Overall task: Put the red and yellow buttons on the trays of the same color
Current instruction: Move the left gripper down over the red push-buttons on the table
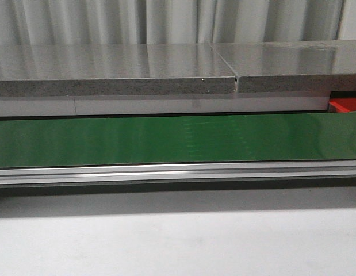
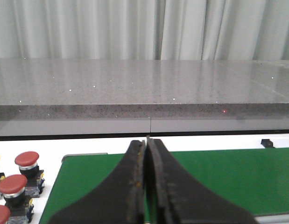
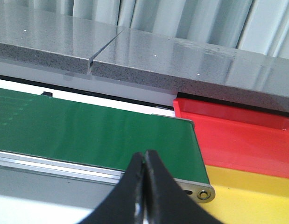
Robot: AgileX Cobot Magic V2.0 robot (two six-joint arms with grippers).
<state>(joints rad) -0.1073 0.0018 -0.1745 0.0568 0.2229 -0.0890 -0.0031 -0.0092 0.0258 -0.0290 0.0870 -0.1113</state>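
Red buttons (image 2: 18, 179) sit beside belt (image 1: 178, 139); left claw (image 2: 147, 186), right claw (image 3: 144, 186) pressed together.

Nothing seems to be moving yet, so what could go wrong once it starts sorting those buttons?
The red tray and yellow tray sit edge to edge, so a sloppy drop might land in the wrong one. The red buttons stand close together, so the shut left end effector could knock a neighbour over when reaching for one.
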